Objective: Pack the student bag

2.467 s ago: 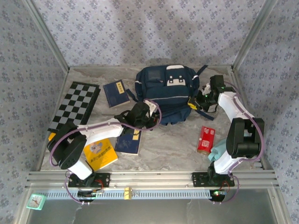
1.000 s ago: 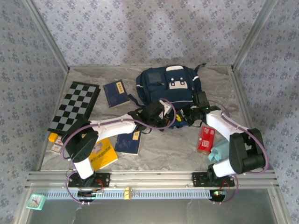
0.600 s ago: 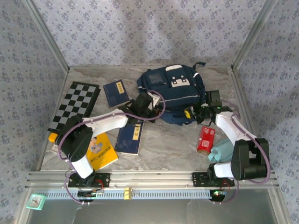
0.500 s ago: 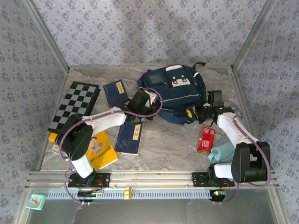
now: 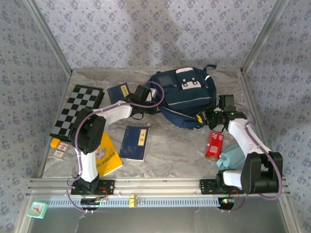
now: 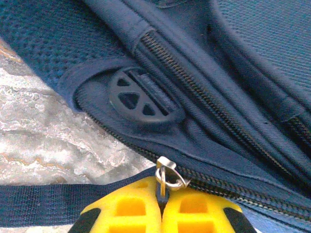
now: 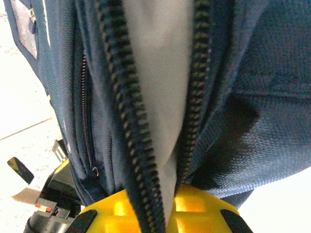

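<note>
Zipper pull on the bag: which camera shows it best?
Left wrist: the zipper pull sits close up in the left gripper. Right wrist shows open zipper teeth; top view shows the whole student bag, pull too small.

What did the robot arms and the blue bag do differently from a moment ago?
The left end effector, shut on the zipper pull, swung from the student bag's near edge round to its left side. The right end effector, shut on the bag's open edge, came a little nearer the bases. The bag slid slightly right and turned. The chessboard, books, red packet and teal cloth stayed put.
</note>
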`<state>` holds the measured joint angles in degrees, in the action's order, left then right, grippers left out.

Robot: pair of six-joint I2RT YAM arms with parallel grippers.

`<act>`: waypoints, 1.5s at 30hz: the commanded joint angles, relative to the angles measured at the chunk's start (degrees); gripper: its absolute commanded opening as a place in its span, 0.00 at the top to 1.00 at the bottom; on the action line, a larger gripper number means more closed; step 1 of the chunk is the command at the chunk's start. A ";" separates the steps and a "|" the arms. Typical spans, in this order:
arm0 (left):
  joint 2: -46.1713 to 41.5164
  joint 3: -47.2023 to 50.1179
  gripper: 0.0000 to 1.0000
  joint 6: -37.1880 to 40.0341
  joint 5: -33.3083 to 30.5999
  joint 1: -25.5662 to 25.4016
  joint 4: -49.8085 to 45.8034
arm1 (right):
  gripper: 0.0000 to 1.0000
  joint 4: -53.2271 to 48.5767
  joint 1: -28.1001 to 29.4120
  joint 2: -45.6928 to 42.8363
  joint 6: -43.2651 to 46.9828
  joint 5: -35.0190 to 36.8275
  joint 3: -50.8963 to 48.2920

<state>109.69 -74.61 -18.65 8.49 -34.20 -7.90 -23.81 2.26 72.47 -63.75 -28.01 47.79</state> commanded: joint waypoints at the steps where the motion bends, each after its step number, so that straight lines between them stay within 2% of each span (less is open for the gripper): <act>1: 1.62 -3.40 1.00 -0.30 -1.62 2.18 -1.65 | 1.00 -0.58 -0.40 -2.18 1.82 2.11 0.10; 3: 2.55 -4.23 1.00 -0.67 -3.11 2.70 -2.48 | 1.00 -1.01 -0.38 -1.61 2.62 2.32 0.67; 5: 3.20 -5.38 1.00 -1.16 -1.58 3.19 -3.47 | 1.00 0.14 0.58 -1.05 2.33 2.63 0.45; 10: 3.43 -6.10 1.00 -1.11 -1.93 3.39 -3.47 | 1.00 2.17 6.65 3.51 3.95 6.19 2.70; 13: 2.41 -5.70 1.00 -1.51 -0.65 3.36 -3.88 | 1.00 6.17 7.91 6.53 3.94 4.85 2.84; 16: 0.48 -4.60 1.00 -1.35 0.07 3.35 -4.41 | 0.88 5.15 8.27 8.43 6.28 6.21 3.98; 17: -0.26 -4.13 0.97 -1.09 0.37 3.36 -4.69 | 0.81 4.41 8.04 8.78 7.84 6.26 4.46; 20: -3.90 -1.38 0.75 -1.29 1.01 3.35 -5.50 | 0.63 1.27 7.87 8.87 11.49 6.57 5.22; 24: -11.95 6.45 0.60 -4.66 -0.20 3.35 -4.74 | 0.43 -1.56 8.02 5.64 15.29 6.55 4.12; 26: -16.48 10.88 0.56 -7.31 -1.07 3.40 -4.40 | 0.36 -3.56 8.56 4.03 17.43 6.85 3.81; 30: -25.49 17.15 0.48 -11.69 -4.72 3.45 -8.82 | 0.30 -7.43 12.63 2.86 21.85 9.00 5.06; 33: -32.46 21.03 0.40 -15.29 -8.27 3.63 -14.44 | 0.27 -8.90 18.34 3.03 24.03 12.72 6.60; 38: -42.46 25.01 0.26 -20.26 -13.75 5.30 -25.58 | 0.22 -5.41 27.12 5.15 24.89 15.22 7.31; 40: -45.85 26.48 0.18 -22.02 -14.16 6.88 -29.71 | 0.20 -3.55 30.63 6.60 25.37 16.14 7.82; 45: -53.27 29.48 0.05 -26.92 -18.64 11.67 -40.45 | 0.17 1.17 38.01 11.73 26.42 18.22 9.49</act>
<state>59.75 -46.52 -40.77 -6.00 -24.56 -37.82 -25.21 37.82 81.80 -39.16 -12.71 55.00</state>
